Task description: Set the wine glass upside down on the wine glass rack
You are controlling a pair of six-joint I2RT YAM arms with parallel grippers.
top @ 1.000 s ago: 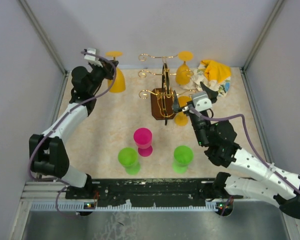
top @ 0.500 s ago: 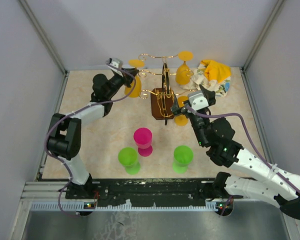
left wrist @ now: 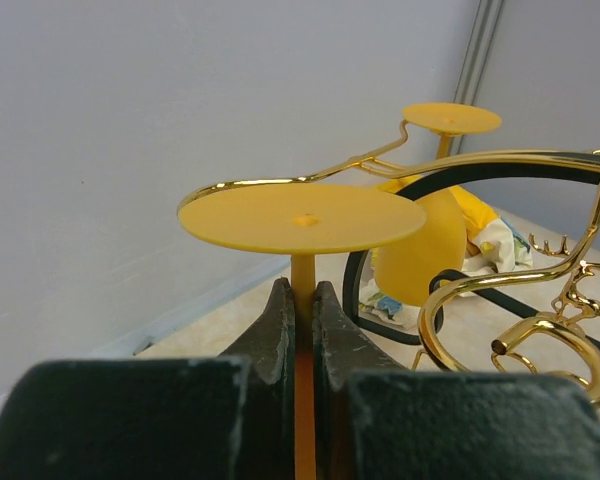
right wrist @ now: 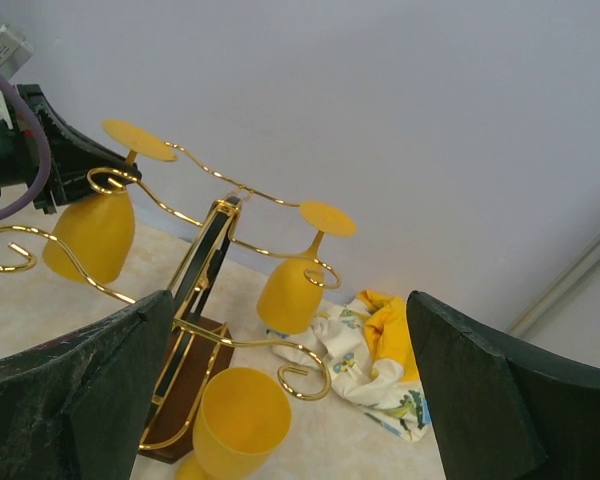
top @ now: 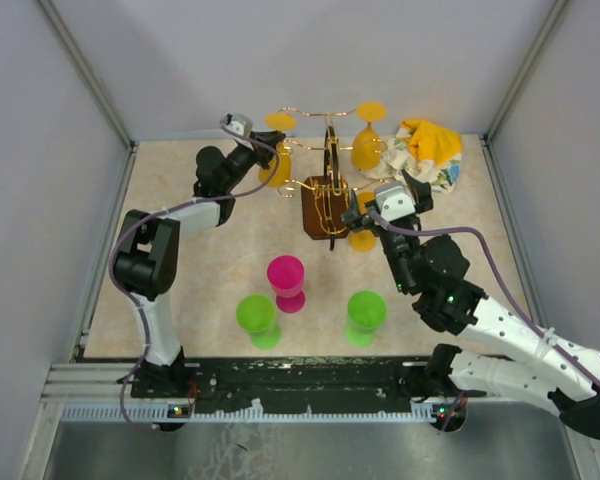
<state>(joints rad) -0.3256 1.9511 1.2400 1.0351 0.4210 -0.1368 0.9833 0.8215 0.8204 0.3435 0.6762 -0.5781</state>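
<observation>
The left gripper [left wrist: 301,305] is clamped on the thin stem of an inverted yellow wine glass [left wrist: 302,217], its two dark fingers pressed together just under the flat foot, which faces up. A second ago this gripper [top: 250,152] was out by the far left corner; since then the arm has swung in toward the middle, most of the way in the first half second and a little more after that. The wine glass [top: 276,165] now hangs off the surface [top: 200,270] right at the left side of the wine glass rack [top: 326,190]. In the left wrist view a gold wire arm [left wrist: 380,158] runs level with the rim of the foot just behind it, and in the right wrist view a curl of wire [right wrist: 108,181] sits at the neck of the glass; whether the foot rests on the wire cannot be told. The right gripper [top: 364,212] has hardly shifted, its fingers [right wrist: 90,380] spread wide with nothing between them, beside the rack's brown base [top: 318,217] and an upright yellow glass [top: 361,237]. Another yellow glass [top: 368,142] hangs inverted on the rack's far right arm, near a crumpled cloth [top: 430,150]. A pink glass [top: 286,280] and two green glasses [top: 255,318] have stayed in place on the near surface.
</observation>
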